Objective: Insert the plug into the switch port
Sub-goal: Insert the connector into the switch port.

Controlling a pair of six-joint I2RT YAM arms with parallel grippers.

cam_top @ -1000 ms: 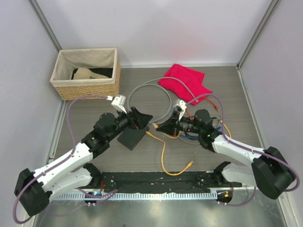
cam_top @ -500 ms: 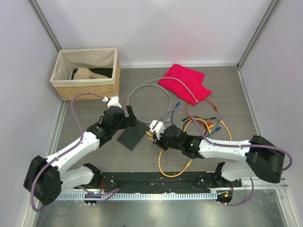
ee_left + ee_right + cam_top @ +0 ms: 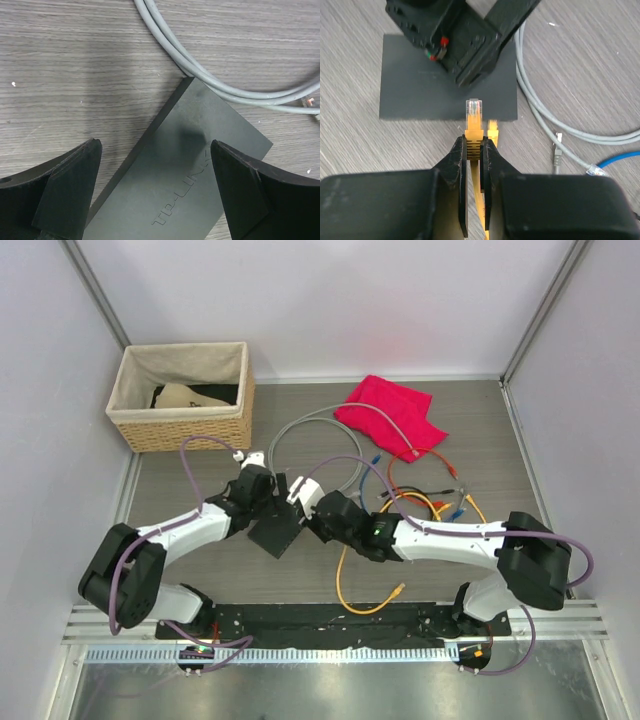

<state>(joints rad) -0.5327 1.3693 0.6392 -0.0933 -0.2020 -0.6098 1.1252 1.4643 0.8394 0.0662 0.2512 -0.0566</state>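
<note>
The switch (image 3: 275, 537) is a flat dark grey box lying askew on the table's middle. My left gripper (image 3: 157, 192) hovers open over its far end, one finger (image 3: 65, 195) on each side of the switch (image 3: 185, 175), touching nothing. My right gripper (image 3: 474, 147) is shut on the ribbed boot of a yellow plug (image 3: 474, 116). The plug's clear tip is still in the air, above and short of the near long edge of the switch (image 3: 410, 95). The tip is not inside a port. From above, the right gripper (image 3: 308, 512) sits right beside the left gripper (image 3: 280, 488).
A second yellow plug (image 3: 493, 131) lies against the switch edge beside the held one. Grey cable (image 3: 535, 105) curves past the switch's right end, with a grey plug (image 3: 557, 150) and a blue cable (image 3: 615, 162). A red cloth (image 3: 392, 412), a wicker basket (image 3: 180, 425) and tangled cables (image 3: 440, 502) lie farther off.
My right arm has swung left, carrying the yellow plug toward the switch's edge. My left gripper has opened wider and come down low over the switch.
</note>
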